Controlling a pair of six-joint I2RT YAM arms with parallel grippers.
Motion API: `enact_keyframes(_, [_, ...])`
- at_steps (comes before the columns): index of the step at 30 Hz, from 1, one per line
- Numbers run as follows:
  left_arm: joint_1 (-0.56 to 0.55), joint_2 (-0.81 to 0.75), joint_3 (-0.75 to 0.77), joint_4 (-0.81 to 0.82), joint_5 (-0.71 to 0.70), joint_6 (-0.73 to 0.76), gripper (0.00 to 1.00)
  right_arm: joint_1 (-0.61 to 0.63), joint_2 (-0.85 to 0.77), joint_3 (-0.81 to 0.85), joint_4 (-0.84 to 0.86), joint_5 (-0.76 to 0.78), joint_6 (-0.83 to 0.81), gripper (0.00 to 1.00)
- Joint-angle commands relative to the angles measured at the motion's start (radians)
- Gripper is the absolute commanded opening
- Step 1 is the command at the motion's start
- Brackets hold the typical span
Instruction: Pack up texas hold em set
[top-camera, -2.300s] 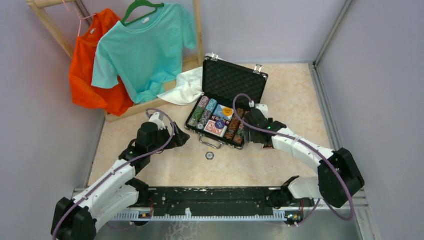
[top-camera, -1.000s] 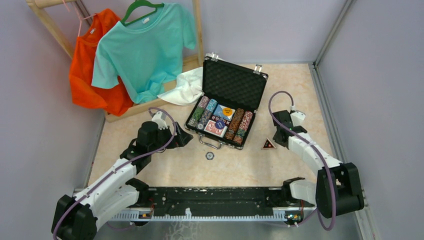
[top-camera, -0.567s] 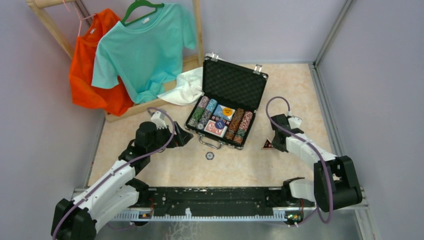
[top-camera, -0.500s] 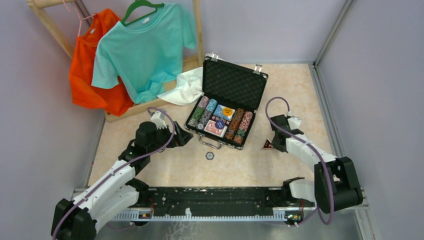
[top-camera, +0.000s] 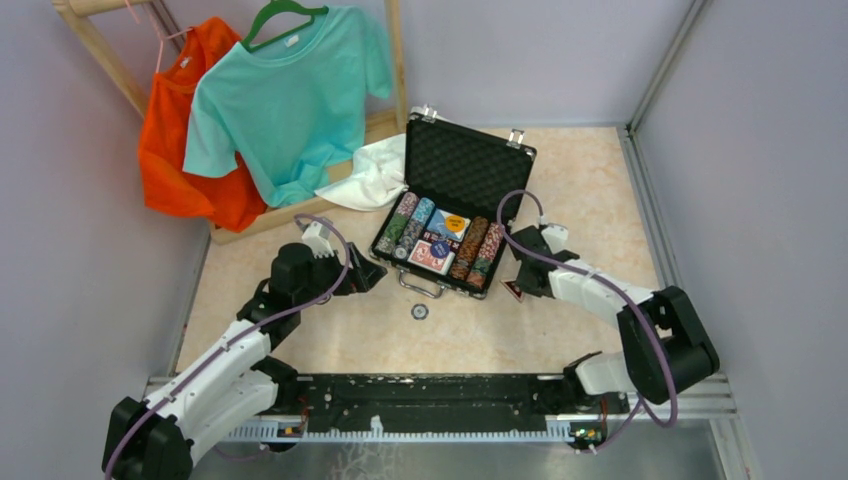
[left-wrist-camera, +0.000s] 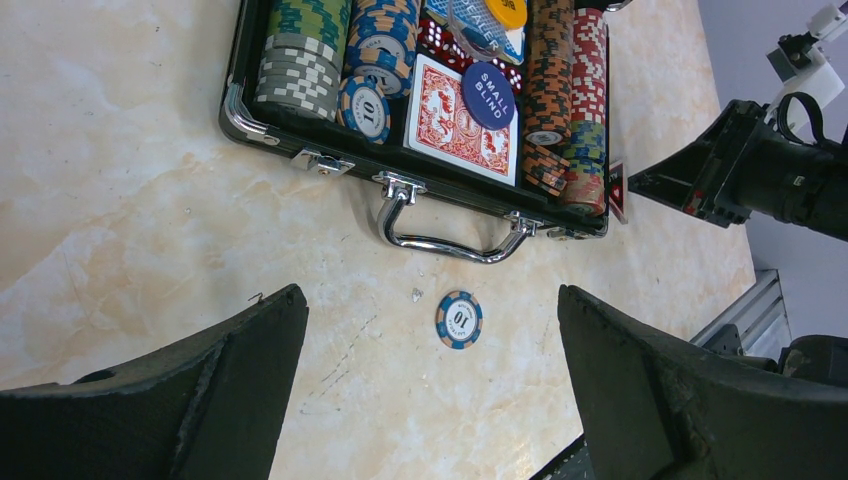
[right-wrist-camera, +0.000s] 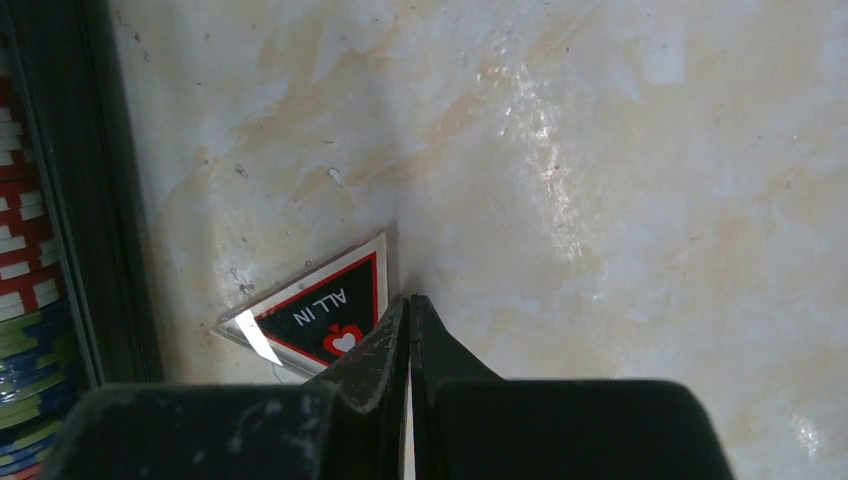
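The case stands open in the middle of the table, lid upright at the back, tray toward the arms. Rows of chips fill both ends of the tray. Between them lie a red deck with a blue "small blind" button resting on its corner, and some red dice further back. The chrome handle lies flat on the table in front of the case.

Two pieces are outside it. A blue-and-white chip marked 10 lies on the table just in front of the handle, touching nothing. A triangular "ALL IN" marker lies just beside the right end of the case; I cannot tell whether it touches the case wall.

The right gripper is down low at the marker with its fingers pressed together, no gap between them and nothing held. Its tip sits right at the marker's edge, on the side away from the case.

The left gripper hangs off the near left corner of the case, spread wide and empty, pointing toward the handle and the loose chip.

Behind the case a white cloth lies bunched against the lid's left side. A teal shirt and an orange shirt hang on a wooden rack at the back left.
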Motion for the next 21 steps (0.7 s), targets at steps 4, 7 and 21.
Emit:
enact_keyframes(4, [0.003, -0.011, -0.007, 0.018, 0.0, 0.007, 1.0, 0.015, -0.1, 0.054, -0.112, 0.036, 0.018, 0.19])
enact_keyframes(7, [0.003, -0.004, -0.003, 0.022, 0.003, 0.007, 1.0, 0.024, -0.13, 0.071, -0.082, -0.023, 0.019, 0.48])
enact_keyframes(21, [0.004, -0.01, -0.008, 0.016, 0.007, 0.008, 1.0, 0.105, 0.105, 0.212, -0.074, 0.042, 0.04, 0.73])
